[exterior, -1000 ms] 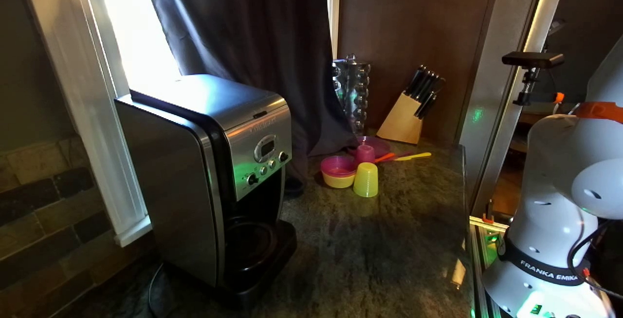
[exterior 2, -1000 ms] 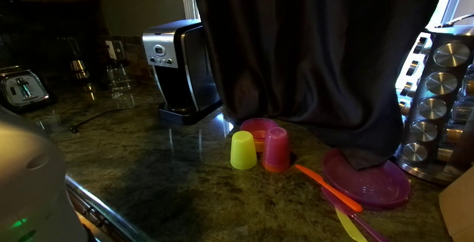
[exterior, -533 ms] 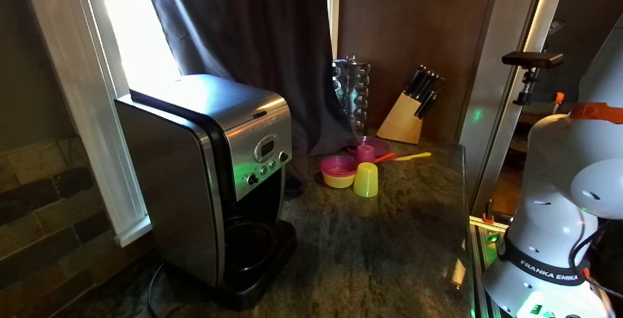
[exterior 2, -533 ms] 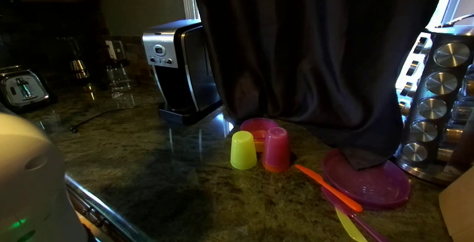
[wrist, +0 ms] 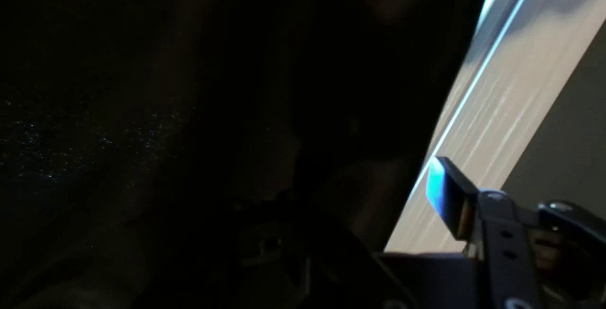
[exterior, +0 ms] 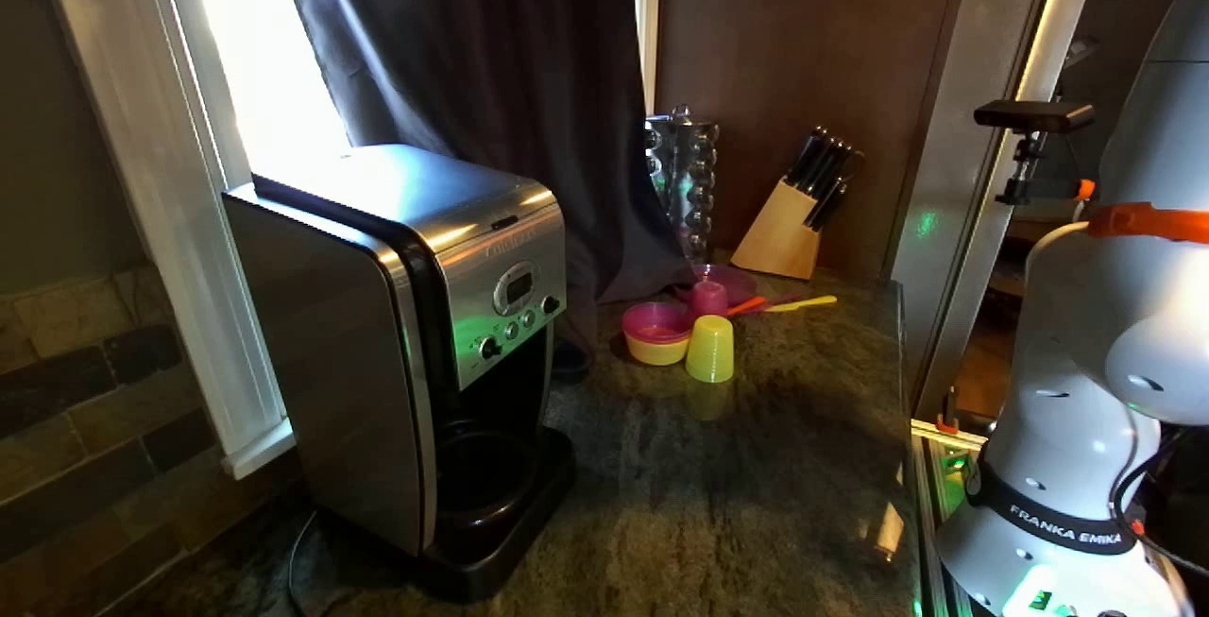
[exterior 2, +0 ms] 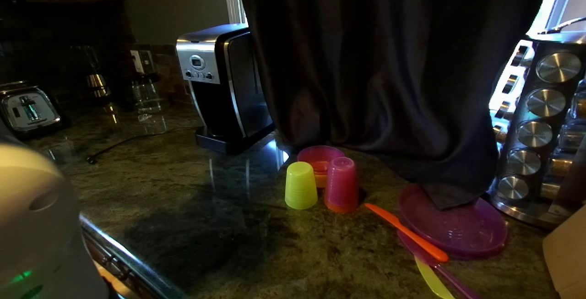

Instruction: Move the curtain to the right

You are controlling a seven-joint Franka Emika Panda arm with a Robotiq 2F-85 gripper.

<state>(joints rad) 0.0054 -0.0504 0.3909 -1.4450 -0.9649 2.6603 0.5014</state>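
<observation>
The curtain [exterior: 510, 59] is a tall dark drape with vertical folds, hanging behind the coffee maker. In an exterior view its lower corner lies over a purple plate, and the curtain [exterior 2: 384, 61] covers most of the window. In the wrist view the curtain [wrist: 236, 63] is a near-black mass filling the left and middle, with its edge slanting beside the white window frame [wrist: 511, 101]. My gripper [wrist: 367, 193] is open, with its right finger over the frame and its left finger dark against the curtain. The curtain's edge shows between the fingers; contact is unclear. The exterior views do not show the gripper.
A coffee maker [exterior: 331, 334] stands before the window. Near the curtain's hem are a yellow-green cup [exterior 2: 301, 185], a pink cup [exterior 2: 341, 184], bowls, plastic knives and the purple plate [exterior 2: 476, 235]. A spice rack [exterior 2: 533, 129] and a knife block [exterior: 779, 230] stand beyond.
The arm has leaned further left in an exterior view, and a dark arm part has entered its top right corner. The arm's shadow on the counter has shifted. The curtain looks unchanged.
</observation>
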